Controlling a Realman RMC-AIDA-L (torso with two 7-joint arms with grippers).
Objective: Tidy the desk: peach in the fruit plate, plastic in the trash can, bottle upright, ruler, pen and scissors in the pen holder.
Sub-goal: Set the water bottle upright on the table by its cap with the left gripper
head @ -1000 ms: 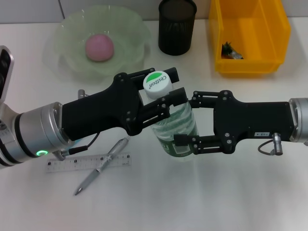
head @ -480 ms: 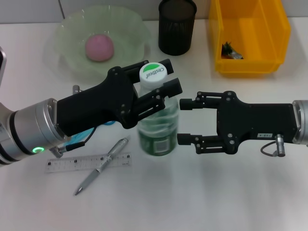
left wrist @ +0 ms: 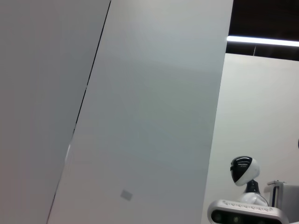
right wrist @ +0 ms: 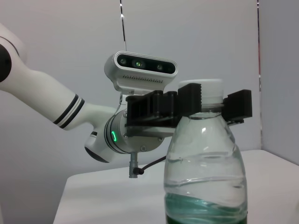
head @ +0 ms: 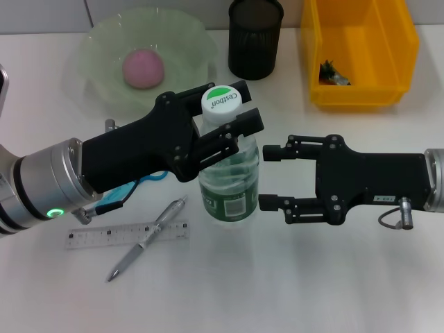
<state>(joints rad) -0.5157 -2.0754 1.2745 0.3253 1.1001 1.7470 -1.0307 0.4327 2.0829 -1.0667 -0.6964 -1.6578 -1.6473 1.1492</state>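
At the centre of the head view, much of the bottle (head: pixel 229 182) is masked by the left gripper (head: pixel 223 119), whose black fingers clench the neck just under the white-and-green cap; the lower fingers cross the clear shoulder. Beneath the left arm, only a sliver of blue, possibly the scissors (head: pixel 142 182), shows at the arm's lower edge, too little to identify firmly. Contents of the yellow bin (head: pixel 361 52) at upper right are small and hard to make out. The left wrist view shows only a blank wall and a distant robot head, none of the desk.

Held upright above the white desk (head: pixel 277 291), the clear bottle carries a green label around its lower body. The right wrist view confirms it vertical, gripped at the neck by the far gripper (right wrist: pixel 187 105).

Reaching in from the lower left, the left arm angles up toward frame centre. The right gripper (head: pixel 266 175) extends level from the right edge, released, its fingers spread just beside the bottle without touching it.

Lower left, the pen (head: pixel 147 238) lies diagonally across the ruler (head: pixel 127 235). The peach (head: pixel 143 69) sits in the green fruit plate (head: pixel 187 41), upper left; the black pen holder (head: pixel 255 38) stands top centre.
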